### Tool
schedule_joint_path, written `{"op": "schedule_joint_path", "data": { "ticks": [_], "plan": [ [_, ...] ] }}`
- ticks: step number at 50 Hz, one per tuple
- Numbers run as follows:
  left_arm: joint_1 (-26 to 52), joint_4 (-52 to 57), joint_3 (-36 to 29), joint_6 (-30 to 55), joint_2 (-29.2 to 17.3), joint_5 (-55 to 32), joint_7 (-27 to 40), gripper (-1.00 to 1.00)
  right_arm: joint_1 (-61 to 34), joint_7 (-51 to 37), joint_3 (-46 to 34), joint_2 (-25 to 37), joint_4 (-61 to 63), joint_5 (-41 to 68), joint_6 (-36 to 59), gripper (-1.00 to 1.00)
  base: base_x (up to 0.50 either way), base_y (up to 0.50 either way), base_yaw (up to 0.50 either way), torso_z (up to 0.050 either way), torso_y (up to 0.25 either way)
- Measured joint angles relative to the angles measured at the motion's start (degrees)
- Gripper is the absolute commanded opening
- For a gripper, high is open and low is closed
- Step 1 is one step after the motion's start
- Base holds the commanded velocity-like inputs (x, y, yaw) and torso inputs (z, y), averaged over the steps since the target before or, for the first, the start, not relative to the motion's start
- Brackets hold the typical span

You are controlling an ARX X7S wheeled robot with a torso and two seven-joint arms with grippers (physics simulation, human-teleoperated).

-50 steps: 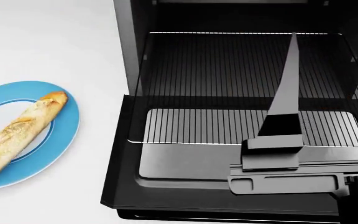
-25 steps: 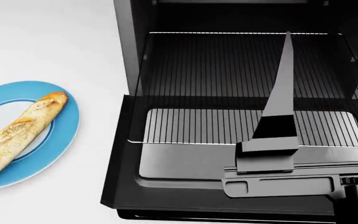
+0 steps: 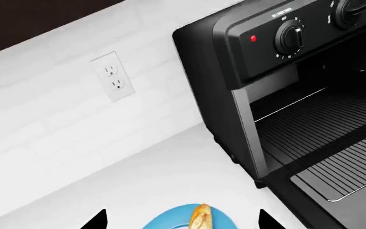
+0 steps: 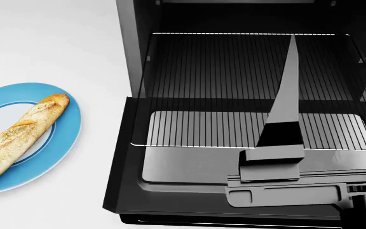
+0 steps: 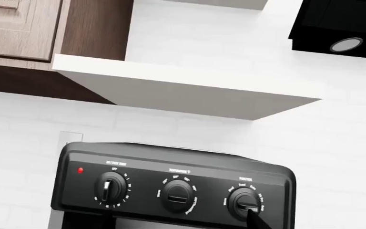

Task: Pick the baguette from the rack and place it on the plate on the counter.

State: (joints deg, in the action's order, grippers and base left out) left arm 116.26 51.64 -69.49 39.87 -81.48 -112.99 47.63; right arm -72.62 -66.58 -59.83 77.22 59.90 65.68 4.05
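Observation:
The baguette (image 4: 17, 136) lies diagonally across the blue-rimmed plate (image 4: 68, 129) on the white counter (image 4: 55, 43), left of the open oven. The wire rack (image 4: 234, 71) is empty and pulled partly out over the oven door. My right gripper (image 4: 293, 45) is raised in front of the oven above the rack and holds nothing. In the right wrist view its fingertips (image 5: 254, 220) stand wide apart before the oven knobs. My left gripper (image 3: 181, 222) is open back from the plate (image 3: 170, 223), with the baguette's tip (image 3: 201, 218) beyond its fingers. The left gripper is out of the head view.
The black countertop oven (image 3: 234, 52) stands open, its door (image 4: 189, 167) folded down toward me. A wall outlet (image 3: 114, 76) is on the tiled wall behind. A white shelf (image 5: 183, 90) and wood cabinets (image 5: 17, 28) hang above the oven.
My right arm has shifted slightly to the left in front of the oven. The baguette and plate have stayed in place.

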Motion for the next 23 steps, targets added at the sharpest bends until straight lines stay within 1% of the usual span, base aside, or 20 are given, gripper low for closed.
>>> {"op": "schedule_joint_path", "data": {
  "ticks": [15,23],
  "plan": [
    [5.33,3.92,3.29,1.44,4.99,-9.41,7.95,1.00,-5.44,-0.67,-6.63,0.56,-0.05,-0.48,-1.67,1.00,0.00,0.00,0.00,0.000,0.000],
    [7.82,5.78,4.85,1.69,6.85,-14.12,12.17,1.00,-7.82,-0.93,-8.92,0.47,-0.08,-0.27,-1.85,1.00,0.00,0.00,0.00,0.000,0.000]
  ]
}}
